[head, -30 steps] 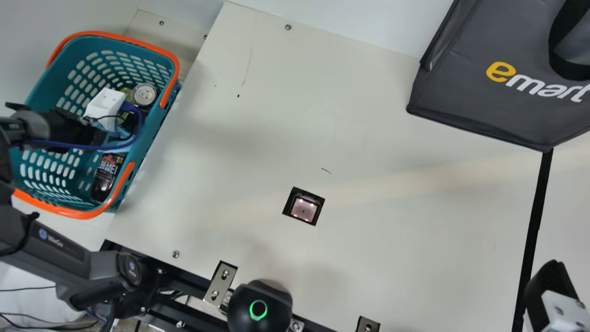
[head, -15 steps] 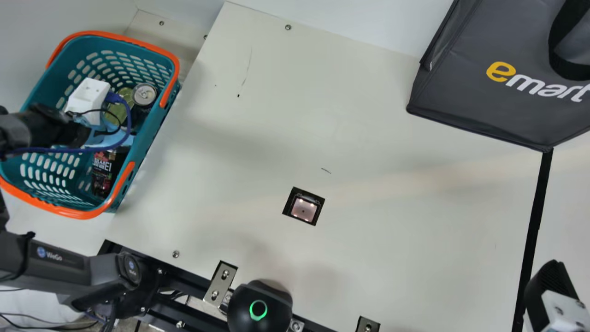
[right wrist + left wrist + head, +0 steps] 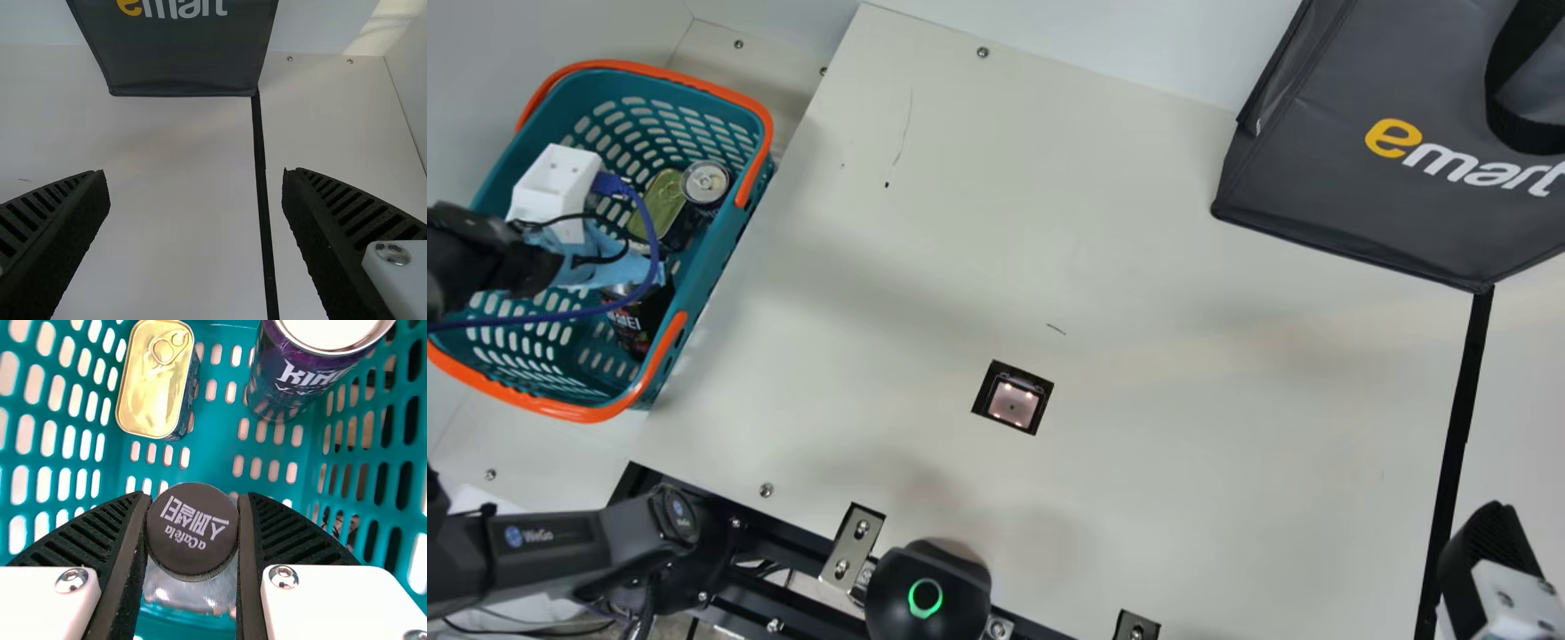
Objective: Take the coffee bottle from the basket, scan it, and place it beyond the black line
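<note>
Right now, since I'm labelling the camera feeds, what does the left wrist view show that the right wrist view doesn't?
Left wrist view: a slotted teal plastic basket, a coffee bottle with a round dark cap, a rectangular gold-lidded tin and a purple metal can.
Right wrist view: a dark grey fabric bag, a straight black line and cream tabletop.
Both: black ribbed claws, the left claw closed on the bottle, the right claw open.

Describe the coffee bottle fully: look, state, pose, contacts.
The coffee bottle has a round black cap with white print, a clear, glossy, plastic-looking shoulder, and a dark label with light lettering. The cap looks closed. It's roughly upright inside the teal basket, pinched at its cap end between the left gripper's two fingers. I can't tell whether its base touches the basket floor.
</note>
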Robot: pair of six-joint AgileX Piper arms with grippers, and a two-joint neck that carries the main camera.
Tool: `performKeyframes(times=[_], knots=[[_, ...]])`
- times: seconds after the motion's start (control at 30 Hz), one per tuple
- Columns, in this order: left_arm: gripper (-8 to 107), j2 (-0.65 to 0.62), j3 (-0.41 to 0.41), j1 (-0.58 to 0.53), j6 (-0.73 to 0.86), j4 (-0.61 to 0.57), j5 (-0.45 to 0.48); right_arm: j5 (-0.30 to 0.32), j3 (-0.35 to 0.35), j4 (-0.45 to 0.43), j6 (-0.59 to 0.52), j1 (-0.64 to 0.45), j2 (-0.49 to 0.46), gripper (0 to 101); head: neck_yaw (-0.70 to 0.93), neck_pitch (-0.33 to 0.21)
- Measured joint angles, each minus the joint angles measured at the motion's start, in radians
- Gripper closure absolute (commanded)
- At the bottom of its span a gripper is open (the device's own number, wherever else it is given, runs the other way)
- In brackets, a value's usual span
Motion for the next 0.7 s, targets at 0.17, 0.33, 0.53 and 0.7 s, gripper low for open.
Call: performKeyframes(times=[0.17, 0.33, 0.53, 0.7], knots=[[89, -0.06, -0.002, 0.026, -0.012, 0.018, 0.058, -0.001, 0.0, 0.0, 0.0, 0.0, 0.0, 10, 0.0, 0.0], [89, -0.108, -0.013, 0.046, -0.027, 0.029, 0.11, -0.001, 0.0, 0.0, 0.0, 0.0, 0.0, 10, 0.0, 0.002], [89, -0.152, -0.044, 0.054, -0.054, 0.033, 0.165, -0.001, 0.0, 0.0, 0.0, 0.0, 0.0, 10, 0.0, 0.0], [89, -0.182, -0.095, 0.054, -0.088, 0.034, 0.218, -0.001, 0.0, 0.0, 0.0, 0.0, 0.0, 10, 0.0, 0.0]])
